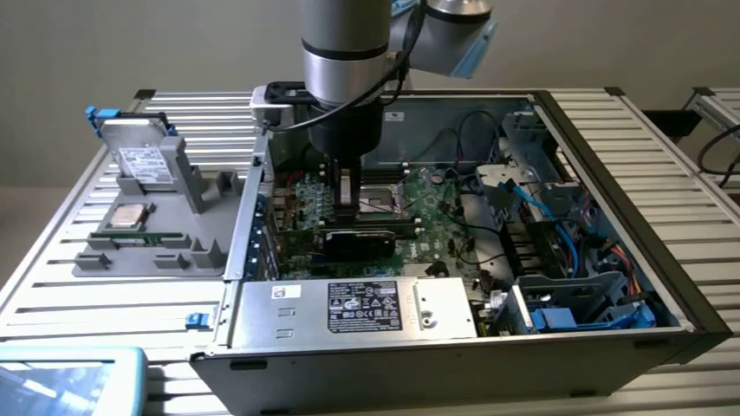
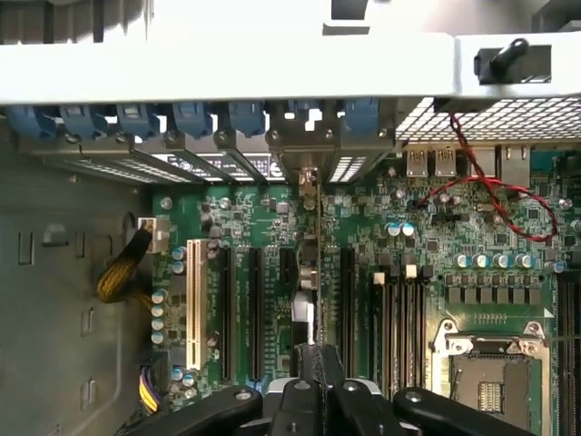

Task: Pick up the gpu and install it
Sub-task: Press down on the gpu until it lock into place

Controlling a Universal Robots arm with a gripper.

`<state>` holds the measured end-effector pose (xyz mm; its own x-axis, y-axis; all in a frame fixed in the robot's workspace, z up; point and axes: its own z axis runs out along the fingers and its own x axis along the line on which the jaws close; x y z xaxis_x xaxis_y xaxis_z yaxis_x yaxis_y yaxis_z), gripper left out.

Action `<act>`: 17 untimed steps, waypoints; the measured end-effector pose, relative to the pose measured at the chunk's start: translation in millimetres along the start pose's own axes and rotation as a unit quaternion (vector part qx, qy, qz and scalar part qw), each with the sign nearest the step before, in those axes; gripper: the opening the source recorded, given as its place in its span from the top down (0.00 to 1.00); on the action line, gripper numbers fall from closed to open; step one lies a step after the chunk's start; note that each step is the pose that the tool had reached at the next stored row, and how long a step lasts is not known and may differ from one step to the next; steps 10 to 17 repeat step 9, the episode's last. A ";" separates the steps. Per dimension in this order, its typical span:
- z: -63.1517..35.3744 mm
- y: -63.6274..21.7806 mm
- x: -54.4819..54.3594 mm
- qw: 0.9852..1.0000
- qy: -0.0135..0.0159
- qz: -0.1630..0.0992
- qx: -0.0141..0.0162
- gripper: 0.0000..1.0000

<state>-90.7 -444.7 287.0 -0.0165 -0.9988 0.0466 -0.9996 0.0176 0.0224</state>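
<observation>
Exterior view: the arm reached down into the open computer case [image 1: 578, 139], which sat on a slatted table [image 1: 69, 260]. The gripper [image 1: 347, 195] was low over the motherboard [image 1: 434, 212], fingers pressed together on the top edge of the gpu [image 1: 345, 204], which stood on edge over the expansion slots, near the case's wall on the exterior view's left. A black block just below it toward the power supply [image 1: 359, 308] could be a cooler; couldn't tell for sure. The power supply carried a black label with white print, too small to read. Outside the case, a grey parts holder [image 1: 151, 251] held a silver hard drive [image 1: 145, 160] with a white label, unreadable, and a flat CPU-like chip [image 1: 127, 217].

Wrist view: the gripper [image 2: 318, 363] was pinching the gpu [image 2: 310, 272], seen edge-on as a thin card running up to its metal bracket at the rear slot openings, between two black slots. A white slot [image 2: 193, 304], an empty CPU socket [image 2: 490, 381] and a red twisted wire [image 2: 495, 195] were nearby. No legible writing.

Handling, my judgement: the card looked light and stiff but fragile, with an exposed board and edge contacts. Best held by the top edge, as it was, not by components.
</observation>
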 end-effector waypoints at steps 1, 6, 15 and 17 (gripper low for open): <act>-3.2 0.0 0.2 1.000 0.000 0.000 -0.001 0.88; -4.3 0.1 0.2 1.000 0.000 0.000 -0.003 0.88; -4.3 0.1 0.2 1.000 0.000 0.000 -0.003 0.88; -4.3 0.1 0.2 1.000 0.000 0.000 -0.003 0.88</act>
